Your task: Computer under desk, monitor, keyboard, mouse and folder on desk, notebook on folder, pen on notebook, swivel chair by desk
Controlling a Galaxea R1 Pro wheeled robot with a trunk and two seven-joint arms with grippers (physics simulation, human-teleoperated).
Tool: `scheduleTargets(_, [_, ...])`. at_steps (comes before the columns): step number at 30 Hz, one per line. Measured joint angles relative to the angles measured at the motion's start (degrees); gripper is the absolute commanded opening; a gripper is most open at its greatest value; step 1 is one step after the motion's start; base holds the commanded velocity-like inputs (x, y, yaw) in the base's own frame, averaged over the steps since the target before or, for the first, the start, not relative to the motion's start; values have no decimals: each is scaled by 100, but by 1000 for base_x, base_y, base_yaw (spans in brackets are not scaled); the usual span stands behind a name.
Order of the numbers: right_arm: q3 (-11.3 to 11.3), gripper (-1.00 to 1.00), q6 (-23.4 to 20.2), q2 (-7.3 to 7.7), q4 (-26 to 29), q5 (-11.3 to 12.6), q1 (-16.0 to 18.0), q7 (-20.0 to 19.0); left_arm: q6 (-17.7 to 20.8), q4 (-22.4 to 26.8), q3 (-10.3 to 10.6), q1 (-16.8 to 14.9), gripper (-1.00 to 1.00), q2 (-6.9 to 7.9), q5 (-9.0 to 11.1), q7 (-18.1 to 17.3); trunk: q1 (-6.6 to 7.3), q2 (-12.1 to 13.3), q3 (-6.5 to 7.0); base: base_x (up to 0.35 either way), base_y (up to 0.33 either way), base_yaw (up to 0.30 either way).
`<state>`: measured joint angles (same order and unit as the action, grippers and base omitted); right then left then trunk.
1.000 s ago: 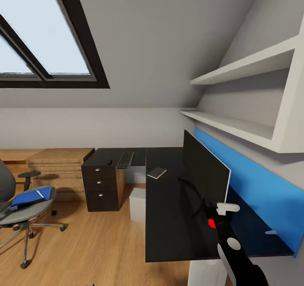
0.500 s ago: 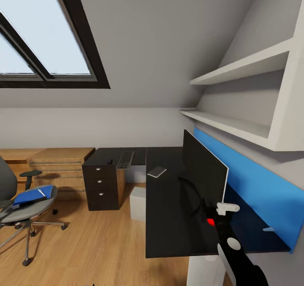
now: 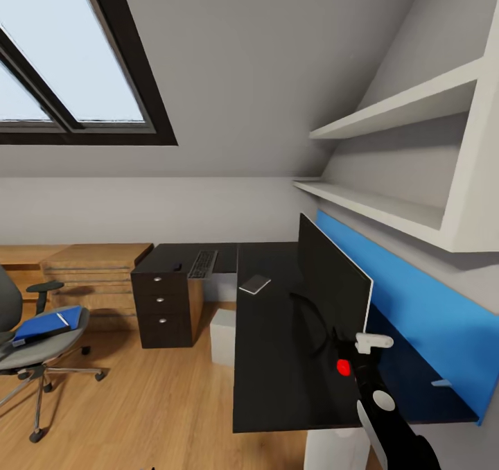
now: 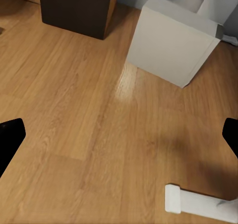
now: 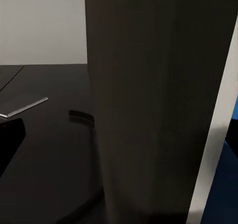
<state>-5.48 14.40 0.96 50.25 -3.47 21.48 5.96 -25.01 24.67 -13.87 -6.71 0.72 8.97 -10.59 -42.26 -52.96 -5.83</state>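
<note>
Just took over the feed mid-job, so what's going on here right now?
The robot stands at the black desk with its right claw up close to the near side edge of the monitor, which stands on the desk; whether it grips it is unclear. The keyboard lies on the far wing, and a small flat item sits mid-desk. The blue folder is on the swivel chair, away from the desk. The left claw hangs open over bare floor near the white computer.

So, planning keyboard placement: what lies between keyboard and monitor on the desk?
In the head view, only the notebook lies between keyboard and monitor; the desk is otherwise bare.
</note>
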Motion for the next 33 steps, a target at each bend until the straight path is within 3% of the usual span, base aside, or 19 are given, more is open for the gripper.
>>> scheduleTargets(33, [2,100,0,0,3,1,0,-1,0,0,-2,0,100,0,6,7,0,0,0,14,-71,0])
